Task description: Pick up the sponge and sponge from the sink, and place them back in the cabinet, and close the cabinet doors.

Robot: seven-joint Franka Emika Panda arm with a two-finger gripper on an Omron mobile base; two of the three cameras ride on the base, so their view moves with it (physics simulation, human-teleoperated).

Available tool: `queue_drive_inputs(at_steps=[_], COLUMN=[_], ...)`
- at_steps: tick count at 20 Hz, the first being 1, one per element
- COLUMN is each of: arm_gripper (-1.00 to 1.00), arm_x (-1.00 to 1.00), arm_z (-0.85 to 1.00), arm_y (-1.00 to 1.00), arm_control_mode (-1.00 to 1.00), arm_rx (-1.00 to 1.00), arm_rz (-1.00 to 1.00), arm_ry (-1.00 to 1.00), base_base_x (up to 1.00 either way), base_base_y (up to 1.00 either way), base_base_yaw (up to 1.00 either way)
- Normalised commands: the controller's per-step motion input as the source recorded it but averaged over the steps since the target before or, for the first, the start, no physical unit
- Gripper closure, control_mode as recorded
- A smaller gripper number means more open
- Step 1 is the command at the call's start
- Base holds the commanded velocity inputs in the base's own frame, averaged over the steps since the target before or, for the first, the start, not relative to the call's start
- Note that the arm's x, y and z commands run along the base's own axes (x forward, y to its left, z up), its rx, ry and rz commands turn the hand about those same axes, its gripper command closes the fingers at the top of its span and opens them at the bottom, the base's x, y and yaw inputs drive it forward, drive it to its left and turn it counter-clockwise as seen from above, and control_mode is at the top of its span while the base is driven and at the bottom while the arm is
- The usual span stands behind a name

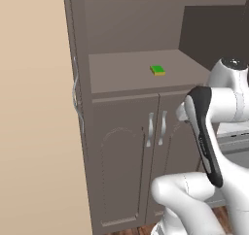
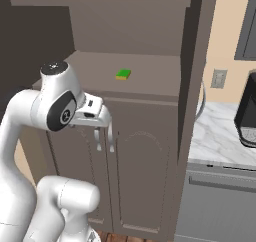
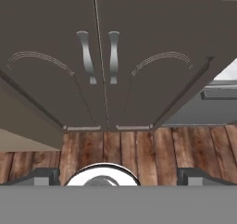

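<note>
A green-topped sponge [image 1: 157,70] [image 2: 123,74] lies flat on the open middle shelf of the tall grey-brown cabinet [image 1: 121,30] [image 2: 125,31]. Both upper cabinet doors stand swung out. I see the left door [image 1: 73,59] edge-on with its silver handle, and the right door [image 2: 192,76] likewise. My gripper [image 1: 181,113] [image 2: 100,123] [image 3: 118,177] hangs in front of the cabinet just below the shelf edge, pointing down. It is open wide and holds nothing. The sink is out of view.
Below the shelf, the arched lower doors [image 3: 60,79] are shut, with paired silver handles [image 3: 88,56]. A wooden floor [image 3: 139,149] lies beneath. To the right are a white marble counter [image 2: 220,136], a black appliance [image 2: 247,111] and a grey front [image 2: 215,201].
</note>
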Motion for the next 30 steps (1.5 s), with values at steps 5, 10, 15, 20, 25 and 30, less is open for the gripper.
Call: queue_drive_inputs(at_steps=[5,10,15,20,25,30], arm_gripper=[-1.0,-1.0,-1.0,-1.0,-1.0,-1.0], arm_x=[-0.34,-0.26,-0.26,-0.09,0.0,-0.03], arm_z=[0.0,0.0,0.0,0.04,0.2,0.26], arm_y=[0.0,0.05,0.01,0.0,0.0,0.0], arm_control_mode=[-1.0,-1.0,-1.0,-1.0,-1.0,-1.0], arm_rx=[0.0,0.0,0.0,0.0,0.0,0.0], arm_rz=[0.0,0.0,0.0,0.0,0.0,0.0], arm_ry=[0.0,0.0,0.0,0.0,0.0,0.0], base_base_x=[0.0,0.0,0.0,0.0,0.0,0.0], base_base_y=[0.0,0.0,0.0,0.0,0.0,0.0], base_base_yaw=[0.0,0.0,0.0,0.0,0.0,0.0])
